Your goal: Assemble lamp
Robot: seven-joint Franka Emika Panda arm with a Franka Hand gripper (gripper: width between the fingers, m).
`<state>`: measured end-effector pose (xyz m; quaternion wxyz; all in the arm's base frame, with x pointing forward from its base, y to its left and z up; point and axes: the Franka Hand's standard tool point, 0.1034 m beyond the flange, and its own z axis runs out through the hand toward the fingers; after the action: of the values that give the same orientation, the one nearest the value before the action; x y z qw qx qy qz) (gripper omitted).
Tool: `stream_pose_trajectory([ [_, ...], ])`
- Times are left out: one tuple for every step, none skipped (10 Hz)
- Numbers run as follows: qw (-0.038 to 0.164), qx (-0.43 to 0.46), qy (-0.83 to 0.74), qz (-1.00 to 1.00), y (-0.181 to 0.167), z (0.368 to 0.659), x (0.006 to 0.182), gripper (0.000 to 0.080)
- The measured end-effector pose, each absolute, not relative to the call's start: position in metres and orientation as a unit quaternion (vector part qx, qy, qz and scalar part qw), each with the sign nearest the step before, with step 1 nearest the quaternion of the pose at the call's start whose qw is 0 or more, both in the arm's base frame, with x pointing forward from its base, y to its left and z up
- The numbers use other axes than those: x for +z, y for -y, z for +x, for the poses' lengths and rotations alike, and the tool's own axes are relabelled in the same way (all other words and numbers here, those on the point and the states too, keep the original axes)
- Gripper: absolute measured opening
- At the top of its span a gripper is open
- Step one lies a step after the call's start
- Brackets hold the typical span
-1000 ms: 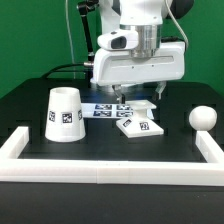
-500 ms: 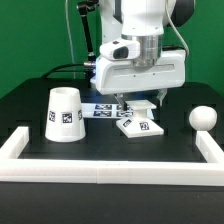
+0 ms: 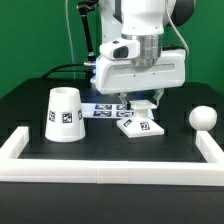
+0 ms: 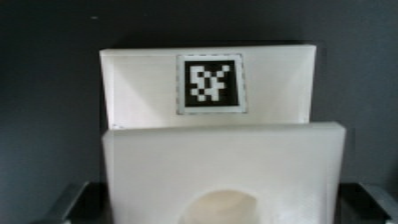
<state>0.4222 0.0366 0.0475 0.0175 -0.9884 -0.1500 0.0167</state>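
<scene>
Lamp base [image 3: 138,123] lies flat on the tabletop [image 3: 100,150], just in front of the marker board [image 3: 102,110]. It sits between the shade [image 3: 65,113] on the exterior view's left and the bulb [image 3: 203,117] on the exterior view's right. All 3 parts lie apart from one another, so nothing looks joined yet.

The end effector [image 3: 140,101] hangs low over the rear part of the base with its 2 fingers closed on it, 1 to each side. Both fingers touch the plastic. In the wrist view the base [image 4: 214,140] fills the picture, with a square tag [image 4: 210,82] on its upper face and a round socket [image 4: 226,203] at the near edge.

The base is probably light and rigid, a hard moulded block with smooth, slick faces that could slide on the tabletop if nudged. The best hold is likely across its 2 straight parallel sides, squarely and low, with the fingers kept off the socket. An off-centre pinch could twist it. The bulb looks free to roll, and the shade seems thin-walled and easy to tip.
</scene>
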Motion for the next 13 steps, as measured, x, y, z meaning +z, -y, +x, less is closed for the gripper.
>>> stream_pose_trajectory([
  [0.018, 0.017, 0.15, -0.988, -0.037, 0.422, 0.047, 0.0533],
  [0.018, 0.017, 0.15, -0.988, -0.037, 0.422, 0.047, 0.0533],
  [0.018, 0.017, 0.15, -0.988, -0.037, 0.422, 0.047, 0.0533],
  [0.018, 0.017, 0.15, -0.988, -0.037, 0.422, 0.047, 0.0534],
  [0.017, 0.015, 0.13, -0.991, -0.041, 0.427, 0.047, 0.0534],
  [0.018, 0.01, 0.113, -0.993, -0.045, 0.438, 0.047, 0.0534],
  [0.022, 0.003, 0.087, -0.996, -0.048, 0.456, 0.048, 0.0534],
  [0.023, -0.001, 0.075, -0.997, -0.053, 0.47, 0.048, 0.0535],
  [0.024, -0.007, 0.07, -0.997, -0.059, 0.483, 0.048, 0.0535],
  [0.025, -0.012, 0.072, -0.997, -0.064, 0.491, 0.048, 0.0535],
  [0.026, -0.017, 0.067, -0.997, -0.069, 0.501, 0.048, 0.0535],
  [0.027, -0.023, 0.067, -0.997, -0.072, 0.512, 0.048, 0.0535],
  [0.028, -0.03, 0.068, -0.997, -0.075, 0.524, 0.049, 0.0535],
])
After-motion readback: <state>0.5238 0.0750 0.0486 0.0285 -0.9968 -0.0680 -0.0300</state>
